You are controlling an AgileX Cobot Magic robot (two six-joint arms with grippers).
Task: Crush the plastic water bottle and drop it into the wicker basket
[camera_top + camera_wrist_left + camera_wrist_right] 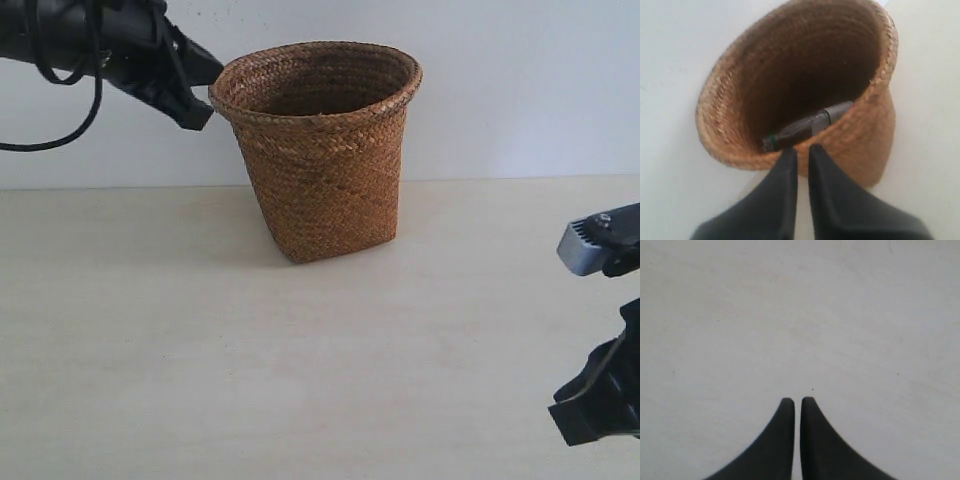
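The wicker basket (325, 150) stands upright at the back middle of the table. In the left wrist view the plastic water bottle (807, 126) lies flattened inside the basket (725, 115), its green cap ring toward one side. My left gripper (200, 108) hovers just outside the basket's rim on its left; its fingers (802, 150) are shut with nothing between them. My right gripper (797, 401) is shut and empty over bare table, low at the right edge of the exterior view (590, 415). From the exterior view the bottle is hidden by the basket wall.
A pale wooden table (200, 330) spreads out in front of the basket, with a white wall behind. A black cable loops under the left arm (60, 130).
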